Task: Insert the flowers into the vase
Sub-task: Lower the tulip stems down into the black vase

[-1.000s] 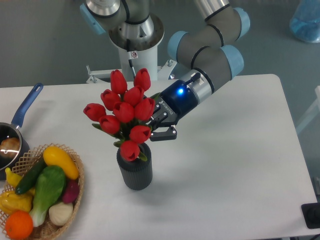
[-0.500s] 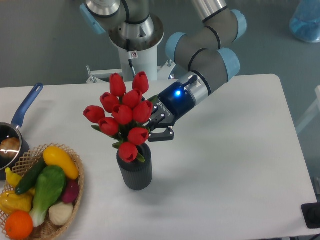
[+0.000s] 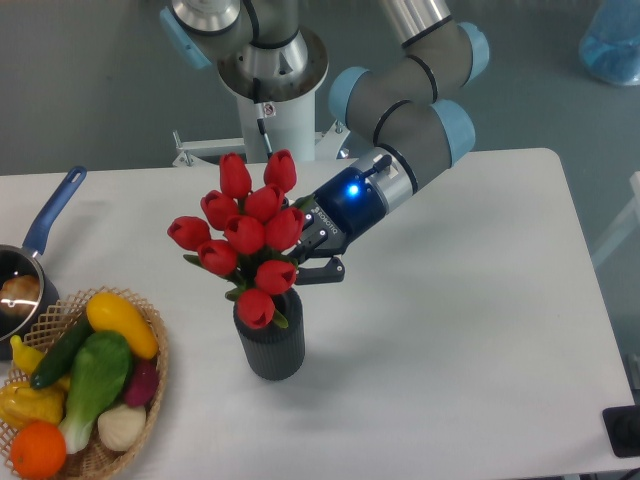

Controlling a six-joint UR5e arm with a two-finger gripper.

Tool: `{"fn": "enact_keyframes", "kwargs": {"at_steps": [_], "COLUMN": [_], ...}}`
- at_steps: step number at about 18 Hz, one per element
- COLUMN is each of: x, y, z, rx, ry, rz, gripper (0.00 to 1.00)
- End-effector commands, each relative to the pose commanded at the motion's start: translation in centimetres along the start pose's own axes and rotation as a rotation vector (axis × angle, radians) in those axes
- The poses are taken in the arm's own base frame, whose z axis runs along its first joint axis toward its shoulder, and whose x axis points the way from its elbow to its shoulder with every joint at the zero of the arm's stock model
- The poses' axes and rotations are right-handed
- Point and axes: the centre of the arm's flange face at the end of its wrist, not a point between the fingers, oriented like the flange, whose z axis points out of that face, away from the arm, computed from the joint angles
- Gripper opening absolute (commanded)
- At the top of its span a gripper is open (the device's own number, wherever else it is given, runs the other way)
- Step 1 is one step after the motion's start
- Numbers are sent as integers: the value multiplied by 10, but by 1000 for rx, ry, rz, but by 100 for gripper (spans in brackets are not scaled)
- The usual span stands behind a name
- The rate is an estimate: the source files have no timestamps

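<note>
The gripper (image 3: 312,255) held the flowers (image 3: 245,230) by the stems, long axis tilted up-left, lower end in the vase (image 3: 270,345) mouth.

Flowers (image 3: 246,232): bunch of about nine closed red tulip heads, green leaves showing at the base; heads fanned up and to the left, bunch tilted; lowest head hangs over the vase rim, stems hidden behind the heads.

Vase (image 3: 270,342): small dark grey cylinder with fine vertical ribs, upright on the white worktop (image 3: 450,330), directly beneath the bunch.
</note>
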Motion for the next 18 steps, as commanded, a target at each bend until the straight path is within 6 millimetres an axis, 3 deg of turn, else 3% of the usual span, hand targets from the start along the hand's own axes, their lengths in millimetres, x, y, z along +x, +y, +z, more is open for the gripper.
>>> {"fn": "enact_keyframes", "kwargs": {"at_steps": [8, 18], "x": [-1, -11], "y": [28, 46], "z": [2, -2], "rx": [-1, -1], "ry": [4, -4], "rz": [29, 5], "gripper": [15, 15]}}
